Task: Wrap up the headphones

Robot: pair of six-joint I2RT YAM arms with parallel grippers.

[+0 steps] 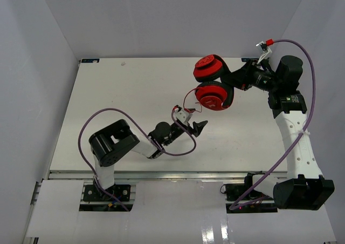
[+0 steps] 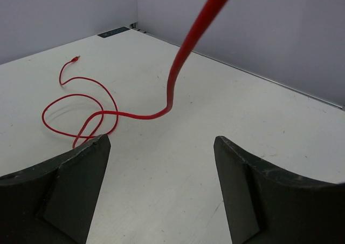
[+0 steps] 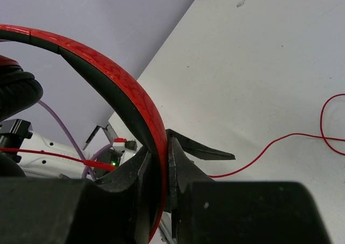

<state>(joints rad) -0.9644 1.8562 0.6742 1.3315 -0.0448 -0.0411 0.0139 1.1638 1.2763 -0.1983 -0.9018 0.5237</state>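
The red headphones (image 1: pixel 213 94) hang above the table's back right, their two round earcups stacked one above the other. My right gripper (image 1: pixel 245 78) is shut on the black-and-red headband (image 3: pixel 126 90), which is clamped between its fingers (image 3: pixel 186 168). The thin red cord (image 2: pixel 178 66) drops from the headphones to the table, where it lies in loose loops (image 2: pixel 81 114) ending in the plug (image 2: pixel 76 57). My left gripper (image 1: pixel 197 127) is open and empty low over the table in the middle; in its wrist view (image 2: pixel 161 141) the cord passes ahead of the fingertips, apart from them.
Thick purple robot cables loop beside the left arm (image 1: pixel 102 114) and along the right arm (image 1: pixel 310 71). Grey walls close in the white table (image 1: pixel 118 93) at the back and both sides. A small black marker (image 1: pixel 89 61) sits at the back left corner.
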